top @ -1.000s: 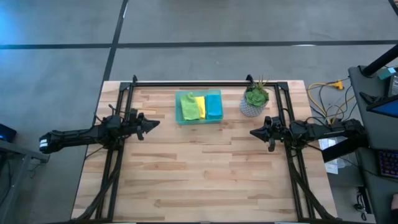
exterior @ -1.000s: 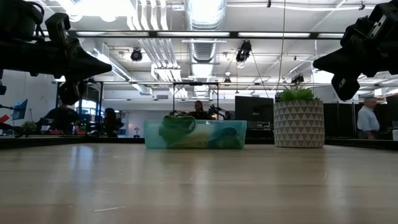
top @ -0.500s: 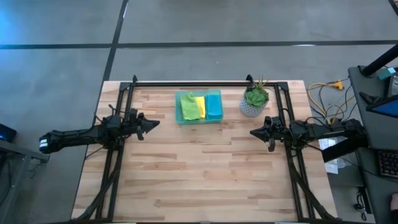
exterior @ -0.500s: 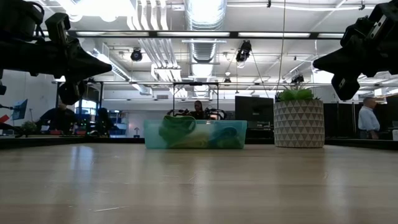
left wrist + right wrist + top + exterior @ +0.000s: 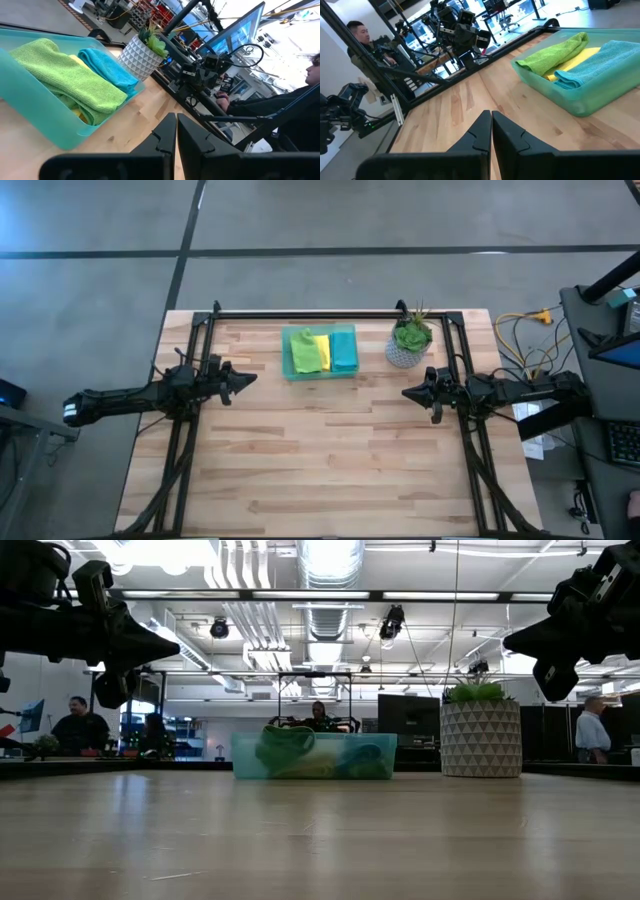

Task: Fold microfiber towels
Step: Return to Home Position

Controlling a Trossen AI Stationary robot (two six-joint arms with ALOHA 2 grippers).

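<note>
The surface is evenly and brightly lit from above. In the low view, glare is cast by ceiling lights at twelve o'clock and reflected on the wood.

Counter: pale wood planks, rectangular.
Tray: translucent teal-green, rectangular, flat on the counter near the middle of its back edge.
Potted plant: spiky green leaves in a white pot with a triangle pattern, upright, near the tray but apart from it, toward the back right corner.
Cables: yellow and black, loose on the floor past the counter's right edge.
People: one seated far behind the counter's left side, one standing far right.
</note>
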